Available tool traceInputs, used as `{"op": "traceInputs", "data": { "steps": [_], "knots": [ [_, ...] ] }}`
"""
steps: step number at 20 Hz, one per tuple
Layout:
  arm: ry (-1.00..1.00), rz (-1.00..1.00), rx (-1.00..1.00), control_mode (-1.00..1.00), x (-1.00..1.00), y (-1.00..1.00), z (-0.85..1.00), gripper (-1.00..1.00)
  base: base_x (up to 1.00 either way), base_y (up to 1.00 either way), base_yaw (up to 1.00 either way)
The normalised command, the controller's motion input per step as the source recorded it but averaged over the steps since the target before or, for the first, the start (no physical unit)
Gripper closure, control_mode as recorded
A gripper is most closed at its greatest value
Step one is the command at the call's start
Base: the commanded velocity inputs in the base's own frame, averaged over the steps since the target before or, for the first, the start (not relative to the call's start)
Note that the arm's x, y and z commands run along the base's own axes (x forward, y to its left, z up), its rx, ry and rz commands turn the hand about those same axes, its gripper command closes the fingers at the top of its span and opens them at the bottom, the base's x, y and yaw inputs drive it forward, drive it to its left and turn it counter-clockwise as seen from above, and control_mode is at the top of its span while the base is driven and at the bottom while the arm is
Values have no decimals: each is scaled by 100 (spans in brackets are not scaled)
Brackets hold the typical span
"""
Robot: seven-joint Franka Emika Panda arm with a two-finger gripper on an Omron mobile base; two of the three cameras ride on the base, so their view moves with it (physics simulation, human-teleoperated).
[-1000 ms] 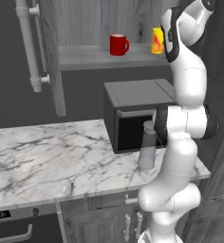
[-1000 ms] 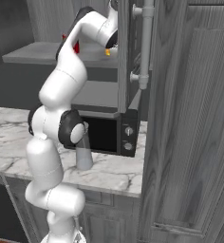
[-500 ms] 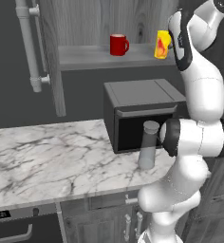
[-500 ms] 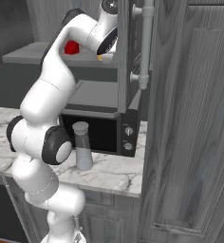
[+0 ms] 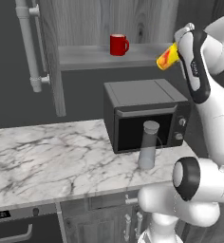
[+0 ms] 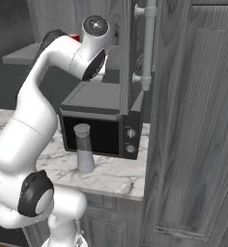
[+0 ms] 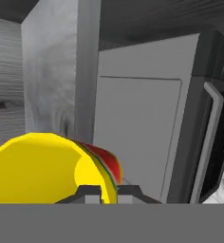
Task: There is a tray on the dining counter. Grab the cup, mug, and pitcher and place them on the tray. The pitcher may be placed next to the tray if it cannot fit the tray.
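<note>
Partly hidden cup point(image 7: 52, 168) (tilted, between jaws)

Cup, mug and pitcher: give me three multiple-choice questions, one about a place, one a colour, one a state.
1. Where does the pitcher stand?
A. On the marble worktop before the microwave
B. On the shelf
C. Atop the microwave

2. What colour is the mug on the shelf?
A. Blue
B. Red
C. Green

3. How is the cup now?
A. Upright on the shelf
B. Lying on the worktop
C. Tilted, gripped by the pincer

Answers: 1 A, it stands on the worktop in front of the microwave door. 2 B, glossy red. 3 C, it hangs slanted off the shelf, with the fingertips pinching its rim.
</note>
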Motion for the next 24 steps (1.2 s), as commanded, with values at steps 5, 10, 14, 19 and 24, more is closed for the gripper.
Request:
{"op": "traceInputs", "data": {
  "steps": [5, 10, 14, 19, 24],
  "knots": [
    [0, 0, -5, -100, -99, 10, -13, 100, 0, 0, 0],
    [0, 1, -8, -100, -96, 0, -7, 100, 0, 0, 0],
    [10, 5, -16, -100, -88, 0, -6, 100, 0, 0, 0],
    [21, 9, -18, -100, -83, 5, -3, 100, 0, 0, 0],
    [28, 20, -17, -100, -54, 18, -10, 100, 0, 0, 0]
  ]
}}
